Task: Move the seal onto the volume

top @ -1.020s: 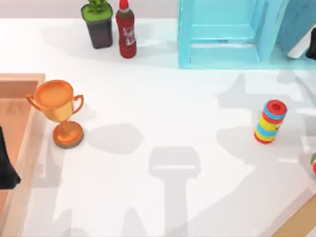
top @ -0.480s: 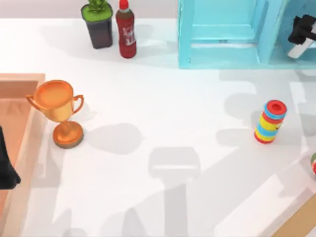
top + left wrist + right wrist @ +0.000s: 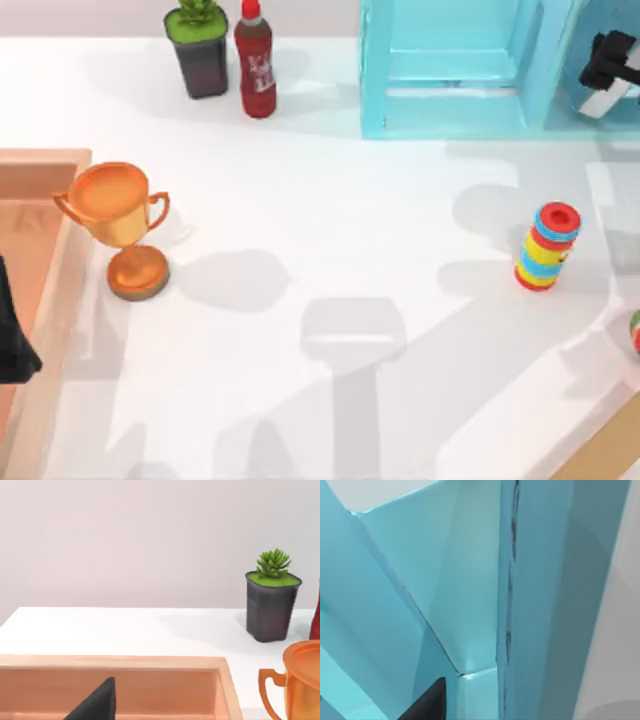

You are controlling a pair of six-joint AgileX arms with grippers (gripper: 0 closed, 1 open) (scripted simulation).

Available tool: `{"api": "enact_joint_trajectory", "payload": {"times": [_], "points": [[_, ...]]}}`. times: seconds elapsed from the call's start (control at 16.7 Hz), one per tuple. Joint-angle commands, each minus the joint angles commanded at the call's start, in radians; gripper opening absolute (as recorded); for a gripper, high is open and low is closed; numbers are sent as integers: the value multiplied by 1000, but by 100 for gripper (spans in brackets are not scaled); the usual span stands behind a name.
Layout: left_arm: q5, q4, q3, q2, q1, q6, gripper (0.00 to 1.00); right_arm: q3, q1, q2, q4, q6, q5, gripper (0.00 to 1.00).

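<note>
The right gripper point(image 3: 610, 68) is seen at the far right corner of the table point(image 3: 340, 210), pushed up against the right bay of the turquoise shelf unit point(image 3: 450, 112); whether it is open or shut cannot be told. Where the seal stands cannot be told from these views, and the volume cannot be told apart from the teal panels crowding the right wrist view.

The chief risk is judged to be a collision. With shelf walls so close around the wrist, a panel could be struck or the unit shoved if the arm is swung out carelessly. A blind reach for the seal could also knock over the rainbow-striped cylinder point(image 3: 547, 247), which stands upright near the right edge.

The left gripper point(image 3: 14, 345) is parked over the wooden tray point(image 3: 45, 160) at the left; its state cannot be told either. An orange trophy point(image 3: 118, 215) stands just beside the tray.

The surface is a smooth white tabletop marked by soft shadows. A potted plant point(image 3: 200, 45) and a red bottle point(image 3: 256, 60) are set at the far edge, and a plain pale wall point(image 3: 150, 540) is seen behind
</note>
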Motion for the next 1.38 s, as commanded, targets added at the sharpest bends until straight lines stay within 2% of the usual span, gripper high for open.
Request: {"api": "enact_joint_trajectory", "payload": {"times": [0.66,1.14,1.2,1.38], "points": [[0,0,0,0,0,0,100,0,0,0,0,0,0,2],[0,0,0,0,0,0,100,0,0,0,0,0,0,0],[0,0,0,0,0,0,100,-31,12,-8,18,-11,38,0],[0,0,0,0,0,0,100,-53,11,-37,-7,-11,35,0]]}}
